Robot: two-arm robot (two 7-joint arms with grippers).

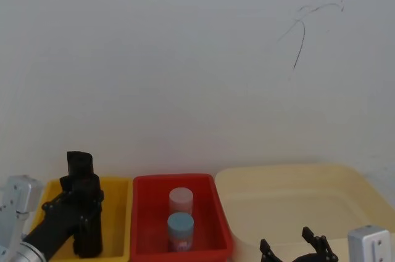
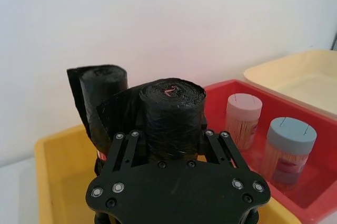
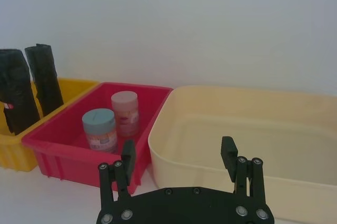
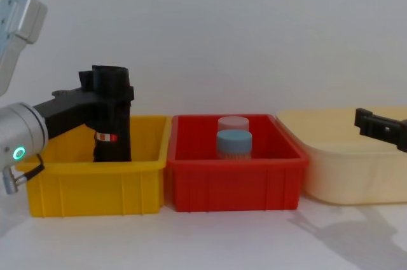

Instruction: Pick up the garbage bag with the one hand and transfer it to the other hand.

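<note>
The garbage bag [image 2: 171,113], a tightly rolled black cylinder, stands upright in the yellow bin [image 4: 95,184]. My left gripper [image 2: 171,135] is shut on its upper half, reaching in from the left on the arm with the green light. In the chest view a small red-and-white label [image 4: 107,136] shows just below the fingers. A second black roll [image 2: 102,95] stands close behind it. My right gripper [image 3: 178,155] is open with nothing between its fingers, at the near side of the cream tub [image 3: 247,129], far from the bag.
A red bin [image 4: 232,184] between the yellow bin and the cream tub holds a pink-lidded jar [image 4: 233,122] and a blue-lidded jar [image 4: 234,144]. A plain white wall stands behind the three containers. Bare white table lies in front of them.
</note>
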